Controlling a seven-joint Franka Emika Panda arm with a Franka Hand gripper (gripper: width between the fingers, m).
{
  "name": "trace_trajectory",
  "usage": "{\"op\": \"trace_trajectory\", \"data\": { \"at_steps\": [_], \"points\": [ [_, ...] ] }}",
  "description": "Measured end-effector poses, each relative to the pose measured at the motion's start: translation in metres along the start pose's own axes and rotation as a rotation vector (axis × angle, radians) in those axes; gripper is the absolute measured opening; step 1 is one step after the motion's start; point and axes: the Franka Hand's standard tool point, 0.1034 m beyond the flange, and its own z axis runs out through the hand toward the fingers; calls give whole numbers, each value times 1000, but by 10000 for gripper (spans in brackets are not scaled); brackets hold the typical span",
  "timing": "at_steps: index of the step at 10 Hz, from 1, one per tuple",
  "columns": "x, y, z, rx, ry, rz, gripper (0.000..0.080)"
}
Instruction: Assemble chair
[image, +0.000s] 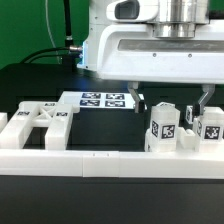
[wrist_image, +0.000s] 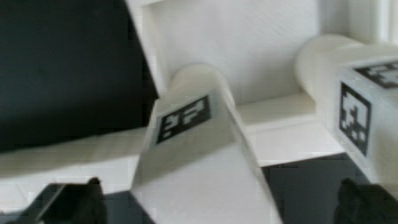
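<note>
The chair is in loose white tagged pieces. An upright block (image: 165, 126) stands on the black table at the exterior view's right, with a second block (image: 212, 126) beside it. My gripper (image: 172, 103) hangs just above the first one, open, a finger on each side. In the wrist view that tagged piece (wrist_image: 192, 130) runs down between the two dark fingertips (wrist_image: 71, 202) with a gap on either side, and my gripper (wrist_image: 222, 205) is not touching it. The other tagged piece (wrist_image: 361, 95) stands next to it. More chair pieces (image: 38, 120) lie at the exterior view's left.
The marker board (image: 105, 100) lies flat behind the gripper. A long plain white border rail (image: 90, 162) runs along the front of the table. Black cables hang in front of the green backdrop.
</note>
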Motion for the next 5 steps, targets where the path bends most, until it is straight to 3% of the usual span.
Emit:
{"op": "trace_trajectory", "data": {
  "at_steps": [5],
  "points": [
    [1,5,2,-32,13,-328,619]
  ]
}}
